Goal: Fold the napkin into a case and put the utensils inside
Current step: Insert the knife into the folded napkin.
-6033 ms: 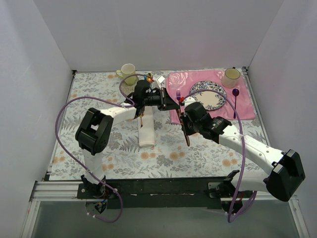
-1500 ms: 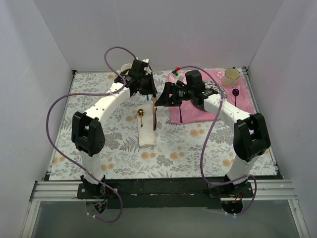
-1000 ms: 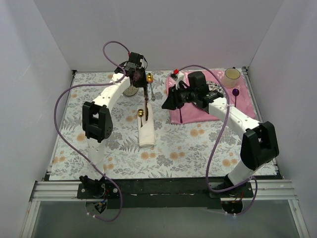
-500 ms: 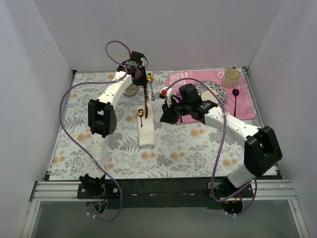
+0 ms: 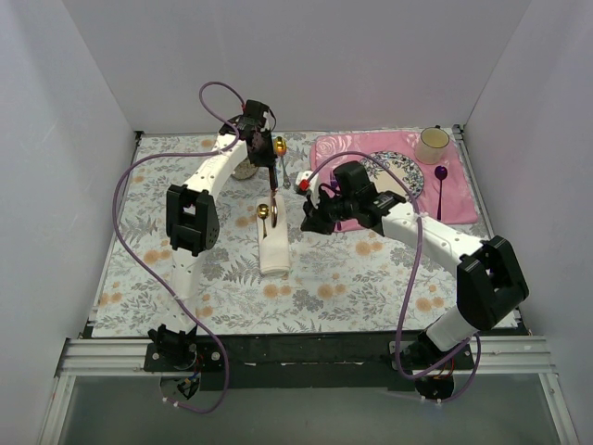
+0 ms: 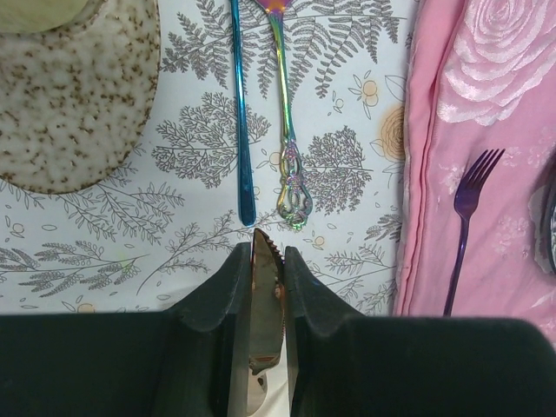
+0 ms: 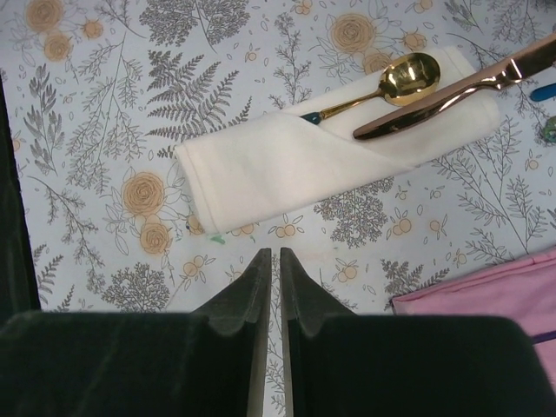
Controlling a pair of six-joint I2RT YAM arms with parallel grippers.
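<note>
Your napkin lies folded into a case mid-bench with the teal-handled spoon tucked in. The copper knife, clamped by its blade in your left fingers, rests its handle on the pocket and looks not yet slid inside. Your right fingers hover closed and empty just right of the case, while the blue-handled spoon and purple fork beyond it block nothing.

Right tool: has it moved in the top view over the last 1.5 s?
Yes. The right tool came down the pink placemat's left edge toward the arm bases. It is now off the near-left corner, right of the napkin.
</note>
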